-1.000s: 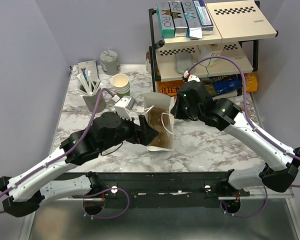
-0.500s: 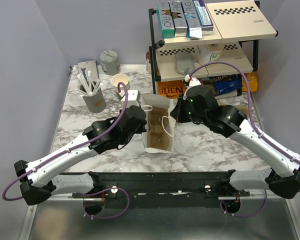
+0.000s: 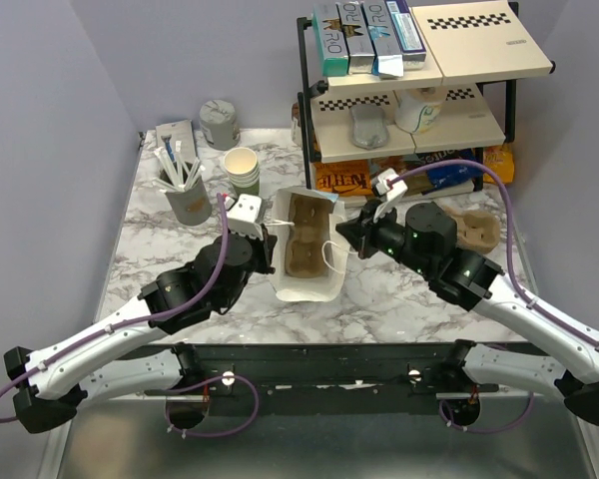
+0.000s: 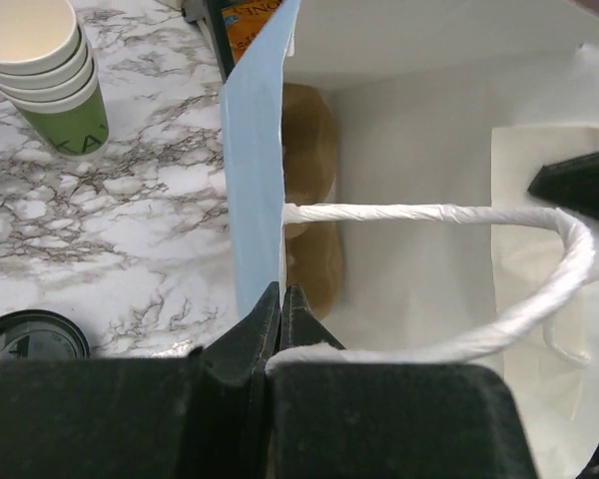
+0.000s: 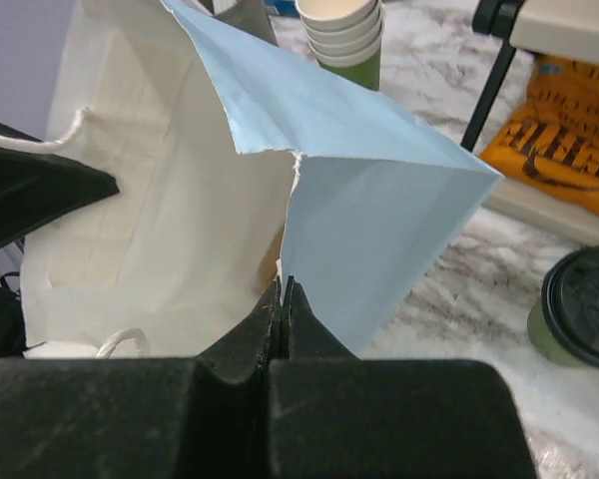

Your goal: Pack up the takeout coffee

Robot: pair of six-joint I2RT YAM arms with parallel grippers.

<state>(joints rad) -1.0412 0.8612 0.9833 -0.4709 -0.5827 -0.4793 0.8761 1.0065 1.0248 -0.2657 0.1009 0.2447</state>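
The paper bag (image 3: 304,287) is held wide, left gripper (image 4: 282,304) and right gripper (image 5: 282,296) each clamped shut on an opposite rim. Room is thereby made for the takeout coffee (image 5: 582,311).

A stack of lidless cups (image 3: 242,168) stands near a grey holder of stirrers (image 3: 188,200), left of the shelf rack (image 3: 302,60).

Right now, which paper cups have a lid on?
The two cups by the white bag, one on each side, wearing black lids; the stacked cups stand open-topped.
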